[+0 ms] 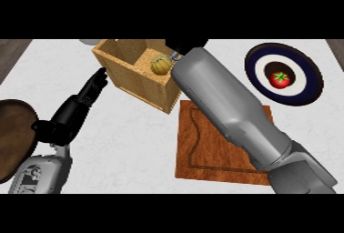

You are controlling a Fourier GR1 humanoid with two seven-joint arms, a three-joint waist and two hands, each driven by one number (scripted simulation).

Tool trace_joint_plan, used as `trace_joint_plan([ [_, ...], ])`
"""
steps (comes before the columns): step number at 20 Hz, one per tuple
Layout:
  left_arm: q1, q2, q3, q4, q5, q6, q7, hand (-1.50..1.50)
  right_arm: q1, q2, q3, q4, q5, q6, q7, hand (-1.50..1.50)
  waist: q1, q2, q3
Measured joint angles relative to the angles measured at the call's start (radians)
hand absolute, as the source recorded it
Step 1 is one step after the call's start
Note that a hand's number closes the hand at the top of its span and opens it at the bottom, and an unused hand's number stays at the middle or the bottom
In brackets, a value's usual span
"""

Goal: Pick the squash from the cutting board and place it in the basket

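The yellow-green ribbed squash point(160, 65) sits in the right compartment of the wooden basket point(128, 75) at the top centre. My right hand point(186, 45) is just beside and above it at the basket's far right corner, mostly hidden behind its own grey forearm, so its hold on the squash does not show. The brown cutting board point(201, 150) lies below the basket with nothing visible on it; the right forearm crosses over it. My left hand point(89, 92) is open, its straight fingers pointing up at the basket's left wall.
A dark blue and white plate point(259, 59) holding a red tomato point(280, 79) stands at the upper right. A dark brown round dish point(13, 136) lies at the left edge beside the left forearm.
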Motion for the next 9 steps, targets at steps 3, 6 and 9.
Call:
trace_joint_plan([
  [3,-0.003,0.003,0.006,0.012,-0.005,0.002,-0.008,0.0,-0.003,0.001,-0.009,-0.013,-0.015,-0.048,-0.012,-1.5,-0.004,-0.001,0.0],
  [6,-0.015,0.014,0.021,0.017,0.002,-0.002,-0.001,0.0,-0.013,0.001,-0.047,-0.028,-0.023,-0.087,-0.015,-1.5,-0.012,-0.003,0.0],
  [9,-0.003,0.024,0.03,0.015,0.009,-0.012,-0.007,0.0,-0.007,0.002,-0.106,-0.055,-0.029,-0.128,-0.017,-1.5,-0.023,-0.008,0.001],
])
